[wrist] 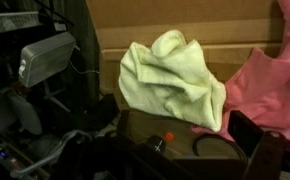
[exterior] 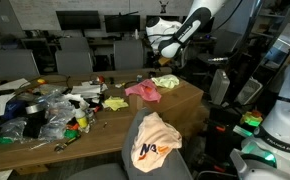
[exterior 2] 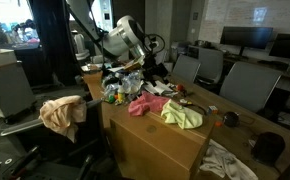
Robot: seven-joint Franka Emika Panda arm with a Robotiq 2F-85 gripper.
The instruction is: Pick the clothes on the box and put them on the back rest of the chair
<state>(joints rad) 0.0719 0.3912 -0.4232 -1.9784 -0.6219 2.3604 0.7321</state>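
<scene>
Yellow-green cloth (exterior: 166, 82) crumpled on the surface (exterior: 190, 92) of the box (exterior: 85, 140), near one end. In the wrist view, the same cloth (wrist: 170, 75) at centre of frame, folded in loose ridges. Touching it on the box, toward the middle, pink cloth (exterior: 142, 91), likewise crumpled. Off the box, beside its long side, orange-and-white cloth (exterior: 157, 140) draped over the back rest of the chair (exterior: 170, 168); seen in both exterior views. Above the box end, over the yellow-green cloth and well clear of it, fingers (exterior: 164, 58) spread apart, nothing held between them. White-and-black arm (exterior: 190, 28) reaching in from beyond the box. Mixed clutter (exterior: 45, 110) heaped on the table beside the box, well apart from both cloths lying on the box.
</scene>
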